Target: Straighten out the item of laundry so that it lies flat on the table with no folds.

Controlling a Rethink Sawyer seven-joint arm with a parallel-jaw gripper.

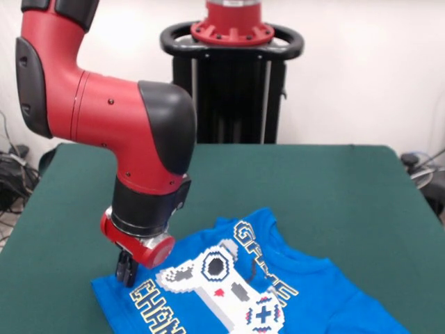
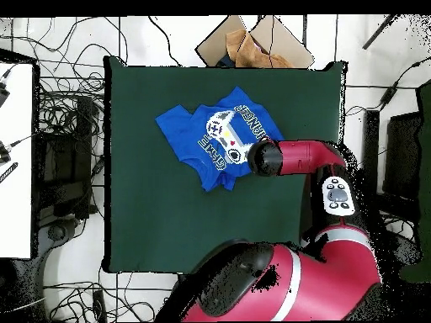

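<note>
a: nearest the camera in the front view lies the small bright blue short-sleeved t-shirt [image 1: 278, 292], print side up, running off the lower edge of the frame. from overhead it sits in the half of the large dark green felt-covered table [image 1: 334, 188] farthest from the robot's base, set at an angle to the table's edges.

b: and the red and black arm's gripper [image 1: 126, 268]?

a: it is down at one edge of the shirt, dark fingertips at the cloth. they look close together, but i cannot tell whether they pinch fabric or just rest on it.

b: how should the step go, then?

a: my judgement: the shirt looks rumpled, with a raised fold near the collar and one side bunched. if that edge is held, drag it low and slow, outward, away from the bulk of the shirt, so friction on the felt pulls the folds out. lifting high would likely drag the whole shirt along.

b: any writing?

a: yellow-white block letters round a white-grey pixel game controller [image 1: 229, 282]. one line above it seems to read "game"; below it only "chan" shows before the frame cuts it off. beyond the shirt is bare green cloth, then the black pedestal [image 1: 233, 90] at the far side.
</note>
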